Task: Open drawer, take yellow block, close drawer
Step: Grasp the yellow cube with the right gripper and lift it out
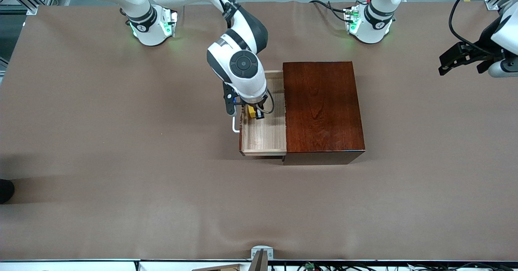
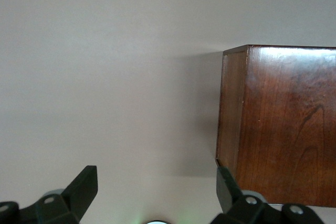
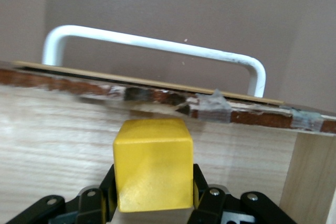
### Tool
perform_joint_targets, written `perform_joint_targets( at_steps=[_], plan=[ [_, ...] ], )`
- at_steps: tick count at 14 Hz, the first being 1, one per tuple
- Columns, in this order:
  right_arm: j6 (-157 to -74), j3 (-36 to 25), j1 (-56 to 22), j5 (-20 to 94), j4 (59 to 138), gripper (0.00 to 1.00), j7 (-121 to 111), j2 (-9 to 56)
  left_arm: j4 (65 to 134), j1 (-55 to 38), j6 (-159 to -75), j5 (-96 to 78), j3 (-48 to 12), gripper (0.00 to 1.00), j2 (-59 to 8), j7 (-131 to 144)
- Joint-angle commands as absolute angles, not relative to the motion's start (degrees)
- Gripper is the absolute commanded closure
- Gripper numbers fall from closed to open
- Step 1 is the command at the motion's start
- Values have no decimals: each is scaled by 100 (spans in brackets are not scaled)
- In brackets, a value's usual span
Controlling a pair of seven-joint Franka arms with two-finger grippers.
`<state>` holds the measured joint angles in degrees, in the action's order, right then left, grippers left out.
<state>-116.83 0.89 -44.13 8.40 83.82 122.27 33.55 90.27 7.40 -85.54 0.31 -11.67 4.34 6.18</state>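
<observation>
desk [image 1: 121, 161] – brown cover, carries everything

wooden box [image 1: 321, 107] – glossy reddish-brown, sits mid-desk; everything below is placed relative to it. In the left wrist view its corner and grained side [image 2: 283, 124] show, standing on the desk

drawer [image 1: 263, 135] – pale wood tray, pulled out of the wooden box toward the right arm's end of the desk, so it's open. White loop handle [image 1: 234, 125] on its front panel, the part of the drawer farthest out from the wooden box; the right wrist view shows the handle [image 3: 157, 45] arching over the front panel's top edge, with the light-wood drawer wall [image 3: 52, 129] below it

right arm – reaches from its base down over the open drawer, just beside the wooden box. right claw [image 1: 255, 112] is down in the tray, close to the handle end

left arm – parked, well away from the wooden box at the left arm's end of the desk. left claw [image 1: 465, 58] hangs above the desk there, fingers [image 2: 84, 187] spread wide with nothing between them; the wrist view looks at bare desk and the wooden box's corner

yellow block [image 3: 153, 163] – small bright cube, clamped between the right claw's fingers, inside the drawer next to the front panel; from the front it's a yellow patch [image 1: 251, 111] just under the wrist. Can't tell whether it touches the drawer floor
</observation>
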Motion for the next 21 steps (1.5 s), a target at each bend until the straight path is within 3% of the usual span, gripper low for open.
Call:
perform_joint_targets(
  at_steps=[1, 9, 13, 18, 21],
  plan=[
    [-11042, 79, -4167, 861, 7974, 100, 12314, 3199, 8991, 835, -8429, 52, -1222, 0, 527, 606],
    [-10143, 71, -3612, 1081, 7593, 100, 11684, 2884, 8859, 941, -8332, -26, -1405, 0, 519, 1141],
    [-9818, 0, -3324, 748, 7611, 100, 10586, 2786, 8842, 932, -8350, -44, -2177, 0, 309, 1923],
    [-9195, 9, -2340, 756, 7629, 100, 8714, 2567, 8702, 914, -8429, -35, -2960, 0, 10, 3056],
    [-8737, 0, -1751, 747, 7638, 100, 7194, 2505, 8692, 905, -8919, -26, -3628, 0, -271, 4355]
  ],
)
